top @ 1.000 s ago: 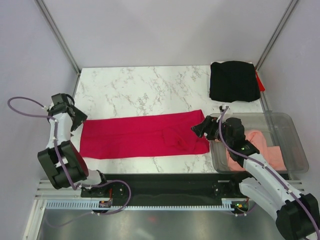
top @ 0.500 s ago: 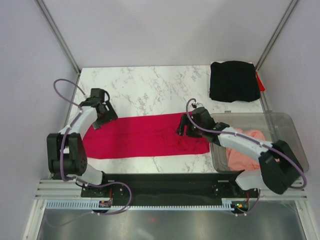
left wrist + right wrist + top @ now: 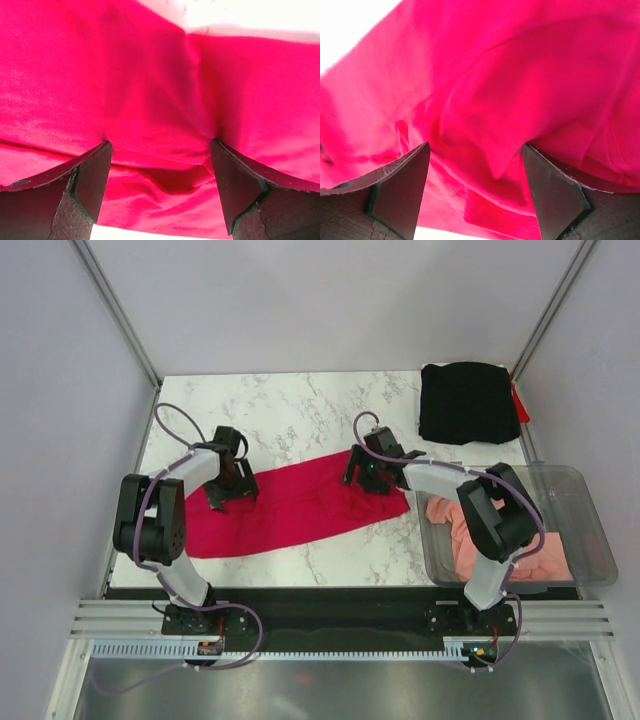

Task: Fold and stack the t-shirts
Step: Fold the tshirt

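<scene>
The left gripper [image 3: 228, 490] is down on the left end of the red shirt [image 3: 300, 505], close to the shirt's far edge. Its fingers [image 3: 90, 185] are spread apart with red cloth puckered up between them, so this gripper is open and is not pinching anything yet. The red shirt lies in one long strip on the worktop [image 3: 290, 410]. The strip runs from left to right and tips a little, with the left end nearer the arms and the right end farther away. The right gripper [image 3: 362, 475] is down on the right end, also by the far edge. It is open too, with a fold of red cloth between its fingers. Each arm is nearest its own end of the strip, so I think both need to close on the cloth just below them before they can fold it. The black shirt [image 3: 468, 402] sits folded in the far right corner. The pink shirt [image 3: 500, 550] is bunched up in the clear bin [image 3: 590, 530] on the right.
</scene>
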Action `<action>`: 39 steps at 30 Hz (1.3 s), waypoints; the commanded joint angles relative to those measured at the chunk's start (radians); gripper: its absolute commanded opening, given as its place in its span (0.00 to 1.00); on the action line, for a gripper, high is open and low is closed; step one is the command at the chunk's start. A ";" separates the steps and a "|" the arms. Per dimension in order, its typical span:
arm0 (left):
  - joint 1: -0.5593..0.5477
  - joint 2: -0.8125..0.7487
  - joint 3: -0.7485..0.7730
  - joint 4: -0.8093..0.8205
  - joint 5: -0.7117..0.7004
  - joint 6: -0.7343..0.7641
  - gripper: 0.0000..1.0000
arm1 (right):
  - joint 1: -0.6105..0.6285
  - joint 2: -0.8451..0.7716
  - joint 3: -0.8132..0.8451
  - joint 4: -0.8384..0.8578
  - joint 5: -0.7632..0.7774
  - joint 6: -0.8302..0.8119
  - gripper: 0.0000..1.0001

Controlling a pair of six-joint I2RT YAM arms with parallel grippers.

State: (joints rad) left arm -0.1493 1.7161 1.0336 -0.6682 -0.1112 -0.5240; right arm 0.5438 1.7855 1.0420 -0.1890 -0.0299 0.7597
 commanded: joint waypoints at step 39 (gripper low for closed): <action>-0.570 -0.579 -0.084 0.035 0.290 -0.441 0.89 | -0.160 0.653 1.222 0.099 -0.318 -0.094 0.98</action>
State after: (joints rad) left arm -0.7219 1.2263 0.9371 -0.4694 0.3157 -1.0008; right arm 0.3721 2.6522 2.2681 -0.0025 -0.3569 0.7403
